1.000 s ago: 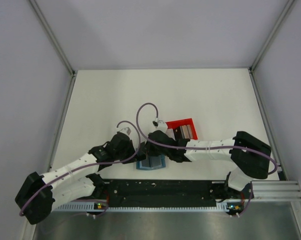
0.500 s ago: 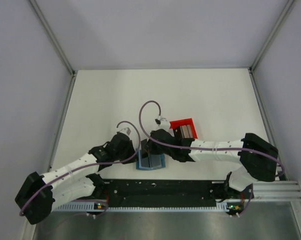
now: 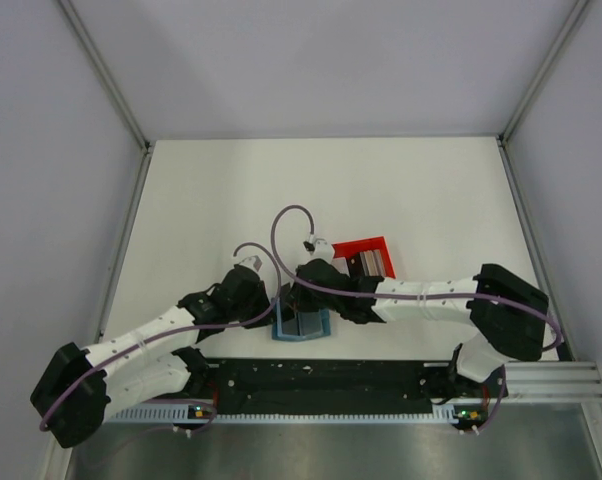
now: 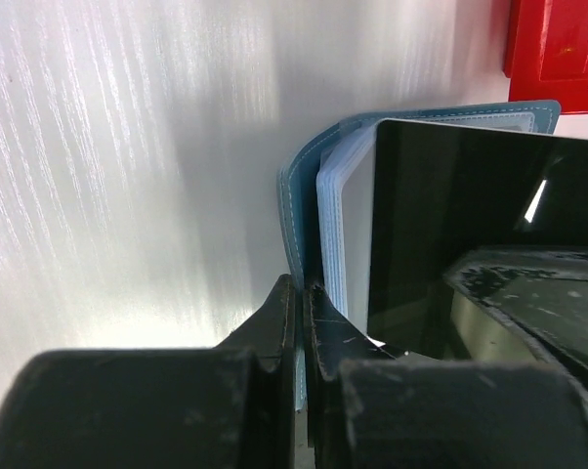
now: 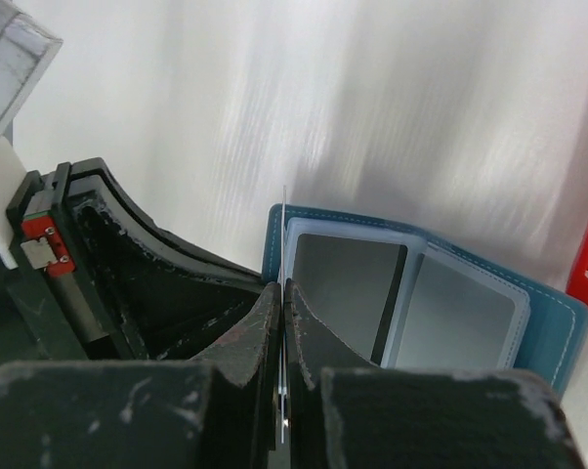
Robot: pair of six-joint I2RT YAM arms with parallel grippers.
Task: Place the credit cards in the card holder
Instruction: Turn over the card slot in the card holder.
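The teal card holder [image 3: 301, 326] lies open near the table's front edge, its clear sleeves showing in the right wrist view [image 5: 421, 303]. My left gripper [image 3: 275, 310] is shut on the holder's left teal cover [image 4: 292, 225], its fingertips [image 4: 302, 289] pinching the edge. My right gripper [image 3: 297, 300] is shut on a thin black credit card [image 4: 450, 225]. This card is seen edge-on in the right wrist view [image 5: 282, 234], and its lower end is at the holder's left sleeves. More grey cards [image 3: 371, 264] lie in the red tray.
The red open-topped tray [image 3: 364, 246] stands just behind and right of the holder; its corner also shows in the left wrist view [image 4: 558, 39]. The black rail [image 3: 321, 385] runs along the near edge. White walls enclose the table.
The right arm's elbow swung out to the right and came back. Both grippers have stayed at the card holder, still shut.
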